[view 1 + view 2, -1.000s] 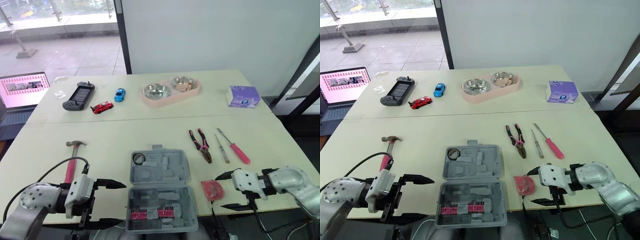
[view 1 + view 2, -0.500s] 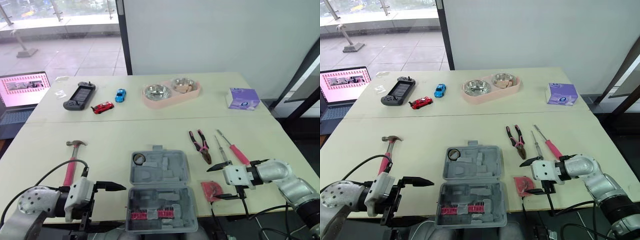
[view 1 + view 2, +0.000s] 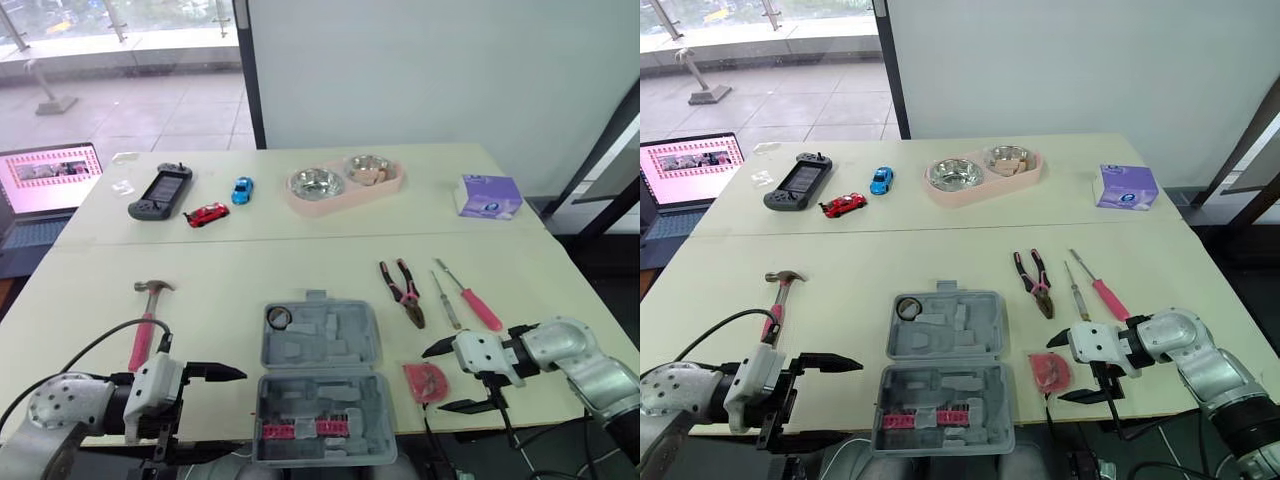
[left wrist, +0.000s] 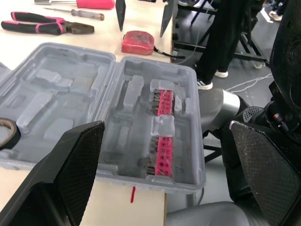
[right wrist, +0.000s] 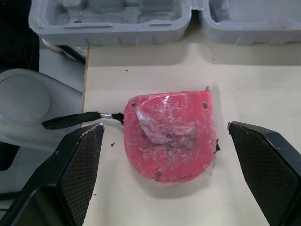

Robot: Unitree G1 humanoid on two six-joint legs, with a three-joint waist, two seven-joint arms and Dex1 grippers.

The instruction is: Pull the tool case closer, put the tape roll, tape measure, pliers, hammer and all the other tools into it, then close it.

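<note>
The grey tool case point(image 3: 318, 385) lies open at the table's front centre, with a tape roll point(image 3: 278, 318) in its far half and a row of pink bits point(image 3: 305, 430) in the near half. Just right of it lies the red tape measure point(image 3: 424, 381). My right gripper point(image 3: 435, 380) is open, its fingers point(image 5: 70, 174) either side of the tape measure point(image 5: 169, 134) without touching. Pliers point(image 3: 403, 291) and two screwdrivers point(image 3: 470, 296) lie farther back. The pink-handled hammer point(image 3: 146, 322) is at the left. My left gripper point(image 3: 215, 410) is open, left of the case point(image 4: 103, 108).
Along the far side stand a laptop point(image 3: 45, 180), a game controller point(image 3: 158, 192), two toy cars point(image 3: 205, 214), a pink double bowl point(image 3: 345, 182) and a purple box point(image 3: 485, 195). The case and tape measure sit close to the front table edge.
My right gripper reached in toward the tape measure, then eased back slightly toward the table's front edge, staying open. The left gripper has barely moved. Tools and case are unmoved.
</note>
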